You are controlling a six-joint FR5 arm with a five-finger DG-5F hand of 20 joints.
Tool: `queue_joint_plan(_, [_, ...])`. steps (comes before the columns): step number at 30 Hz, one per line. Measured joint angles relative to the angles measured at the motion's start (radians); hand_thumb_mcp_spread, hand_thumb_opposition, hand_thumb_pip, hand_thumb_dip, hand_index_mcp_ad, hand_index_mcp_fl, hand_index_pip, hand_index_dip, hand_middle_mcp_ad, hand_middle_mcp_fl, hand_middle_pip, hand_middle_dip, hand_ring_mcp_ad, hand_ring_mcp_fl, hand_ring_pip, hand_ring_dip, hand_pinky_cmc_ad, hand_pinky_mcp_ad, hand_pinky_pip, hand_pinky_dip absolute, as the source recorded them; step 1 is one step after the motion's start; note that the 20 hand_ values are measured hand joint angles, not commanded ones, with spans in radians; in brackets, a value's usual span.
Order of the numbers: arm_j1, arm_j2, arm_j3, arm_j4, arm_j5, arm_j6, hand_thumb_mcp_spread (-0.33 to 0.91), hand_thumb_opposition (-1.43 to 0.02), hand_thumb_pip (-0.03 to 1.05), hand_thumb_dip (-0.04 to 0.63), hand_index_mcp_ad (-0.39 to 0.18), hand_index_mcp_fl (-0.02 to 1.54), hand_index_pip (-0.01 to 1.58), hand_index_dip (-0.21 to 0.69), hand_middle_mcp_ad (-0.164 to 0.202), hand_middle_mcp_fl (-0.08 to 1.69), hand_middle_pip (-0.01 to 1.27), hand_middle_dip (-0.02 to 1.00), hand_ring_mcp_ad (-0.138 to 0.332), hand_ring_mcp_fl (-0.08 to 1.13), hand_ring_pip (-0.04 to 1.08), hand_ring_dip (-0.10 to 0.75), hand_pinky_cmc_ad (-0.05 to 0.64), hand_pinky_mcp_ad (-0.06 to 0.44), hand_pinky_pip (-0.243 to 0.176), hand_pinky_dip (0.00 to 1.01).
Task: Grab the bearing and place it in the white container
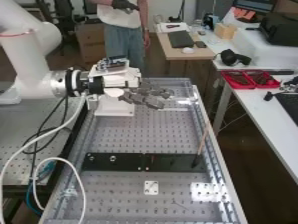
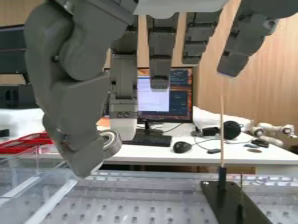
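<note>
Above the far part of the perforated bench [image 1: 126, 135], you see the robot's hand [image 1: 145, 98] stretched across toward the bench's right side in the high view. In the wrist view, your bearing [image 2: 114, 144] is pinched between the thumb [image 2: 76, 112] and a finger [image 2: 124, 107], near their tips and off the bench. The ring stands on edge, partly masked by the thumb; its hole's axis lies closer to level than upright, though you cannot tell its exact heading. The high view gives you the long black plate [image 1: 126, 162] lying crosswise, with small round metal pieces near one end, and a white square plate [image 1: 151, 188] beside it. The wrist view gives you a lit monitor [image 2: 154, 95] and a mouse [image 2: 181, 147].
</note>
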Motion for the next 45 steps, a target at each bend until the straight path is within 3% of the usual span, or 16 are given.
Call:
queue_joint_plan(10, [0.209,0.090,-0.076,-0.021,0.217,-0.005,0.49,-0.94,0.42,0.204,-0.113,0.54,1.35,0.115,0.051,0.29,0.13,0.28,0.110,0.01,0.11,0.101,0.333,0.269,0.021,0.18])
queue_joint_plan(19, [0.373,0.183,-0.191,-0.003,0.300,0.009,0.50,-0.94,0.42,0.202,-0.112,0.54,1.35,0.115,0.051,0.30,0.13,0.28,0.113,0.01,0.11,0.101,0.333,0.276,0.021,0.18])
queue_joint_plan(28, [0.493,0.191,-0.264,0.053,0.369,0.036,0.49,-0.94,0.42,0.204,-0.113,0.54,1.35,0.115,0.051,0.29,0.13,0.28,0.112,0.02,0.11,0.101,0.333,0.276,0.021,0.18])
queue_joint_plan(45, [0.523,0.114,-0.303,0.119,0.497,0.108,0.50,-0.94,0.42,0.202,-0.113,0.54,1.35,0.115,0.059,0.29,0.13,0.28,0.113,0.03,0.11,0.101,0.333,0.276,0.021,0.18])
